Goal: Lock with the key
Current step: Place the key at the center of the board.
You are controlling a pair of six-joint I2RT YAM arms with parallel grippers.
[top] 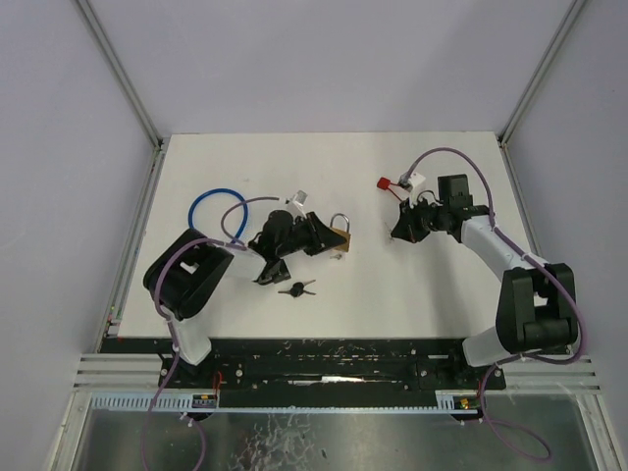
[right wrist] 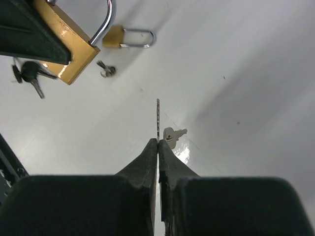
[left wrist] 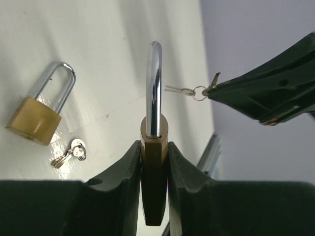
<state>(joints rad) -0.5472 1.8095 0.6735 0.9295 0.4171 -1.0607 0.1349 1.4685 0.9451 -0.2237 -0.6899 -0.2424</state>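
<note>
1. Blue cable (top: 217,190) lies in a loop on the white table (top: 392,294), far left, just beyond the left arm.
2. Left gripper (left wrist: 154,147): fingers clamped flat against both sides of a brass padlock (right wrist: 69,46). The body sits deep between the pads and the steel shackle sticks straight out past the fingertips. From the wrist view the shackle is edge-on, so we cannot tell whether it is latched.
3. On the table left of the held padlock in the wrist view, we note a second brass padlock (left wrist: 37,118) lying flat, with a small bunch of keys (left wrist: 71,151) just beside it and not touching.
4. Black-headed keys (top: 296,288) lie on the table on the near side of the left gripper.
5. A strip of bare table separates the two grippers.
6. Right gripper (right wrist: 158,142): jaws pinched nearly together on a thin key (right wrist: 158,118), blade edge-on and projecting forward past the tips. A second key (right wrist: 174,133) hangs beside it.
7. The held key points toward the padlock, near the shackle but clear of it.
8. Red tag (top: 385,183) lies just beyond the right gripper.
</note>
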